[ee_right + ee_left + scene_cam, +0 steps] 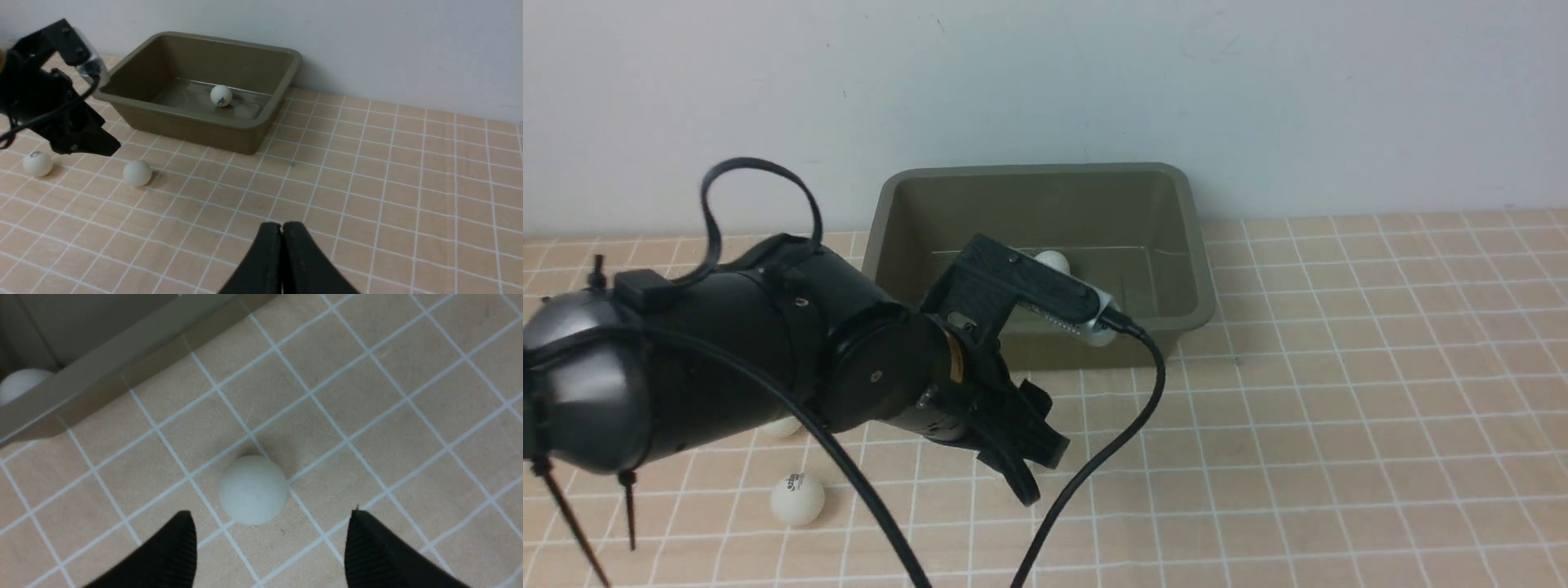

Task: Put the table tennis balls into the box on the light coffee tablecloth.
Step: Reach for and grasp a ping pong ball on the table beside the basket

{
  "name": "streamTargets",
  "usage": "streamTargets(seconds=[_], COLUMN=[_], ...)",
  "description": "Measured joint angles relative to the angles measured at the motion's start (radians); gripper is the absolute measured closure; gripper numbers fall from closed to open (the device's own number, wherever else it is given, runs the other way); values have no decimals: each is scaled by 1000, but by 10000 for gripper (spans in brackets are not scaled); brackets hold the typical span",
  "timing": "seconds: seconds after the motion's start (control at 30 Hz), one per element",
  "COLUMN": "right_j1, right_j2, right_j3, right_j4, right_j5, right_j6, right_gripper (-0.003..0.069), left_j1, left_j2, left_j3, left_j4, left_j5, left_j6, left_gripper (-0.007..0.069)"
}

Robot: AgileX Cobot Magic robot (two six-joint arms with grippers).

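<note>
hovering left pincer [270,516] apart over white ball [252,490]; right pincer [281,228] together; dark logo [220,100] on other ball [221,93] inside box [184,130] unreadable.

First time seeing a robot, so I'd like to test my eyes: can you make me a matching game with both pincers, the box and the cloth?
Things:
1. left pincer
2. right pincer
3. box
4. tablecloth

States or colours:
a. olive-green
b. shut
c. tan with white grid
d. open

Pairs: 1-d, 2-b, 3-a, 4-c
</note>
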Motion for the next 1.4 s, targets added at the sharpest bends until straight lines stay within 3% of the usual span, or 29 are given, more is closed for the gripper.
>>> streamTargets(seconds=[0.43,1.4], right_j1=[0,0], right_j2=[24,24], right_j3=[2,2], right_j4=[36,41], right_j5=[-44,-34], right_j6=[-23,-23], right_gripper=[675,675], left_j1=[0,1], left_j2=[176,273], left_j3=[-78,-88], left_j4=[50,75], left_j5=[-22,-34], left_j6=[-9,-20], left_gripper=[217,223])
